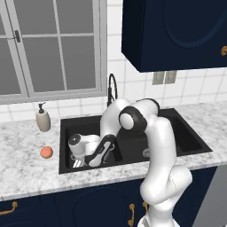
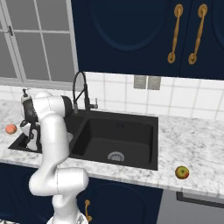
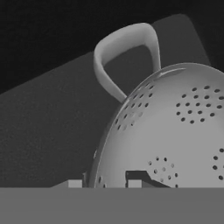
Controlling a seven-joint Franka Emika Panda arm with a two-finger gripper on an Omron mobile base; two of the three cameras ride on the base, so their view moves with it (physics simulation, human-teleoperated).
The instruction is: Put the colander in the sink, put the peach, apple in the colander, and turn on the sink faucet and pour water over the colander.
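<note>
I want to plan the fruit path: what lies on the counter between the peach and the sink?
In the left base view, only bare marbled counter lies between the peach and the sink rim; nothing stands there.

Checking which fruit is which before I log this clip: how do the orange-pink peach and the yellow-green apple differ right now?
The orange-pink round peach lies on the white marbled counter left of the matte black sink; the yellow-green apple with a red patch lies on the counter right of it. The peach sits near the beige soap dispenser; the apple sits alone near the front edge. Both are small, round and not yet in the sink.
</note>
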